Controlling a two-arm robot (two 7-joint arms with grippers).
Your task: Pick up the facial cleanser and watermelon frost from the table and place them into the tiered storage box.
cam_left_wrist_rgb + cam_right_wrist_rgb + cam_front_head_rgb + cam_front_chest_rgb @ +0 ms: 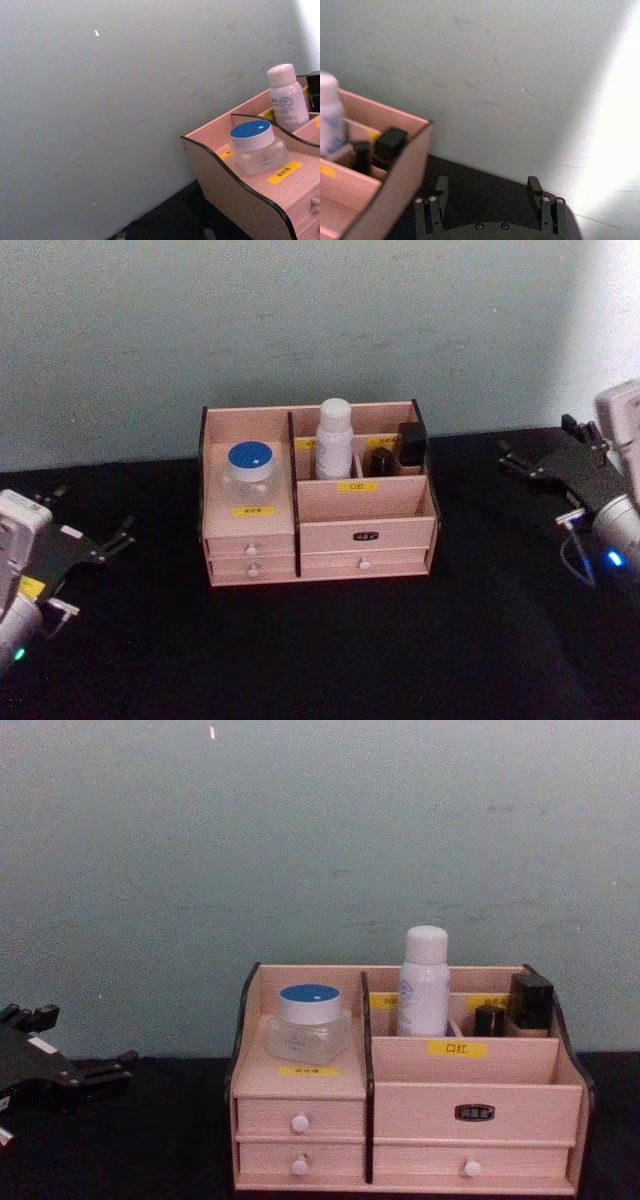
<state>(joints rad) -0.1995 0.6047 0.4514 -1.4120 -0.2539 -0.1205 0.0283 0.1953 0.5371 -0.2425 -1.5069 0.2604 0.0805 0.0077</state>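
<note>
The box (pixel 318 495) stands on the black table (pixel 320 650) against the pale wall (pixel 300 320), drawers facing the robot. The frost jar (pixel 249 470) sits upright on the box's left shelf, above the two small left drawers, with a yellow label just in front of it. The cleanser (pixel 334 438) stands upright in a rear compartment just right of the dark divider, its cap rising above the box's back wall. To its right, in the rear right compartments, are two black containers (pixel 398 450), the taller one at the far right corner. In the chest view the jar (pixel 308 1023) and the cleanser (pixel 423 982) are apart, separated by the divider. The left gripper (pixel 105 543) hangs low over the table well to the left of the box, its fingers spread and empty. The right gripper (pixel 535 462) is well to the right of the box, near the table's back edge; in the right wrist view its fingers (pixel 535 190) stand wide apart with nothing between them, the box's right wall nearby.
</note>
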